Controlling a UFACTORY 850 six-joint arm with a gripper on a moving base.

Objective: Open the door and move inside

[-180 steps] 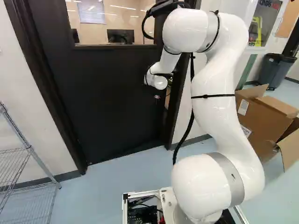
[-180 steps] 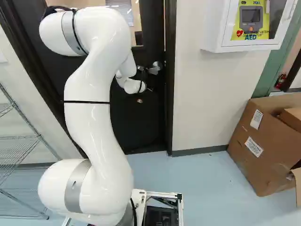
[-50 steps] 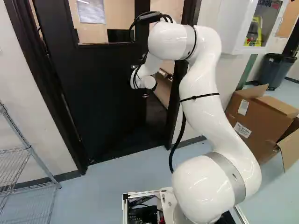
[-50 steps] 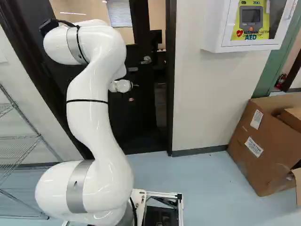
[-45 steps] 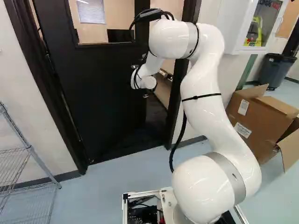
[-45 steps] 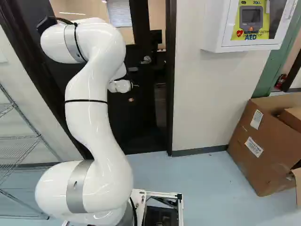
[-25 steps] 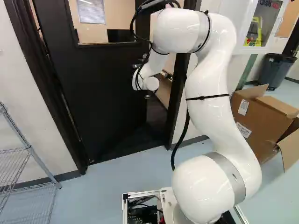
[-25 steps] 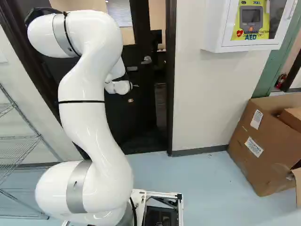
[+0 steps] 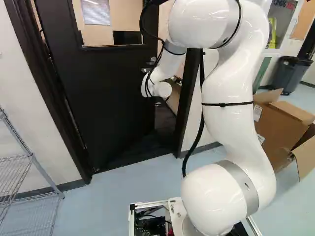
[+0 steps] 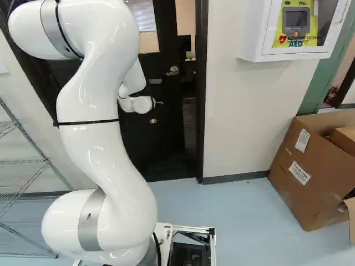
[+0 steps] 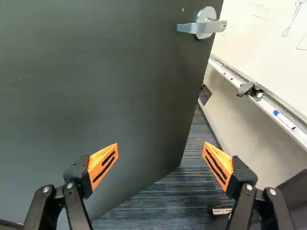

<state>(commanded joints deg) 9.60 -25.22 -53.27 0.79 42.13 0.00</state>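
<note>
1. The tool (image 10: 160, 102) is standing spread wide, near the door (image 9: 108, 108).
2. The door is standing partly open, away from the arm (image 9: 229, 128).
3. The silver handle (image 11: 206, 25) is sitting near its edge.

The dark, flat door (image 9: 106, 98) stood partly open, upright, swung away into the room beyond; a window (image 9: 128, 22) filled part of its upper half; a silver lever handle (image 11: 206, 27) sat near its free edge.

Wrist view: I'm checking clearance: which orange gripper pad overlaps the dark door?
The pad farther from the white marker tray; the other shows past the door's edge.
</note>
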